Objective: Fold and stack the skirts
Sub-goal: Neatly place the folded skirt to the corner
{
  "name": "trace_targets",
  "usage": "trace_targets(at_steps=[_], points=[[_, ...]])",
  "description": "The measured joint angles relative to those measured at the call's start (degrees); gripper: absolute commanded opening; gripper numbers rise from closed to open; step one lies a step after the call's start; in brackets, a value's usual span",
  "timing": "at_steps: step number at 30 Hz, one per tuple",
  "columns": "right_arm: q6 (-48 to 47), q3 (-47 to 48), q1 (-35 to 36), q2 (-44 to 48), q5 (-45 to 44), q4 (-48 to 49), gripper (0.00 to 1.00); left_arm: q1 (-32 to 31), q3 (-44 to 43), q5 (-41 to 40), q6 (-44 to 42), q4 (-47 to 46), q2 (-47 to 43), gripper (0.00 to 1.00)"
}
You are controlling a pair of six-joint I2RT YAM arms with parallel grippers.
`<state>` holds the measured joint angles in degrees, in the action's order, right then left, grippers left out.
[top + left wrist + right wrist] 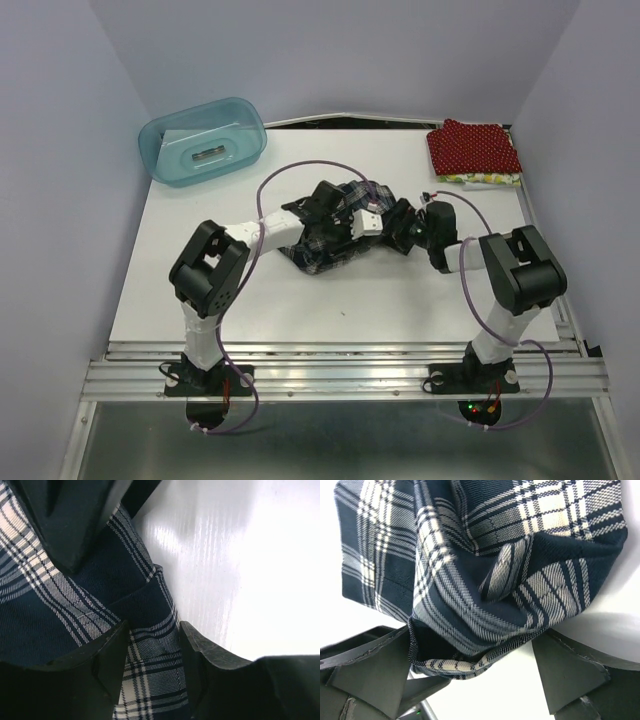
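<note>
The plaid skirt [325, 250] lies bunched at the middle of the table. My left gripper [352, 215] rests on its top, and in the left wrist view the gripper [152, 655] is closing on a fold of the plaid skirt [150, 645]. My right gripper [402, 226] is at the skirt's right edge. In the right wrist view the gripper [470, 680] has its jaws wide open, with the hem of the plaid skirt [470, 605] lying between them. The red dotted skirt [473, 146] lies folded on the yellowish skirt [485, 179] at the back right corner.
A translucent teal tub [203, 140] stands at the back left. The white table [200, 280] has its metal rail edge at the front. Purple walls close in on the left, back and right. A black shape [65, 520] fills the upper left of the left wrist view.
</note>
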<state>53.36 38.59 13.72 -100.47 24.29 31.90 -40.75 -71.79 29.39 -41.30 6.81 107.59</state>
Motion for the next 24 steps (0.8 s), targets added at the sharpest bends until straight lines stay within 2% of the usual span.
trace_targets(at_steps=[3,6,11,15,20,24], points=[[-1.68,-2.12,0.28,-1.7,-0.09,8.2,1.0,1.51,-1.79,2.95,-0.02,1.36,1.31,0.52],[-4.48,-2.6,0.61,-2.64,-0.04,11.34,1.0,2.67,-3.02,5.01,-0.31,2.51,2.47,0.49],[-10.32,-2.6,0.94,-2.29,-0.76,11.02,1.0,4.04,-4.42,8.04,-1.64,4.26,3.98,0.49],[-14.23,-2.75,1.33,0.46,-5.51,6.88,1.0,4.15,-4.44,9.35,-2.97,4.94,4.0,0.48],[-13.88,-0.63,1.31,-0.9,-5.97,6.03,1.0,4.26,-6.36,10.34,-4.63,7.15,5.2,0.49],[-10.36,1.81,1.31,-5.22,-4.07,11.37,1.0,4.48,-9.55,10.69,-5.84,9.46,7.48,0.49]])
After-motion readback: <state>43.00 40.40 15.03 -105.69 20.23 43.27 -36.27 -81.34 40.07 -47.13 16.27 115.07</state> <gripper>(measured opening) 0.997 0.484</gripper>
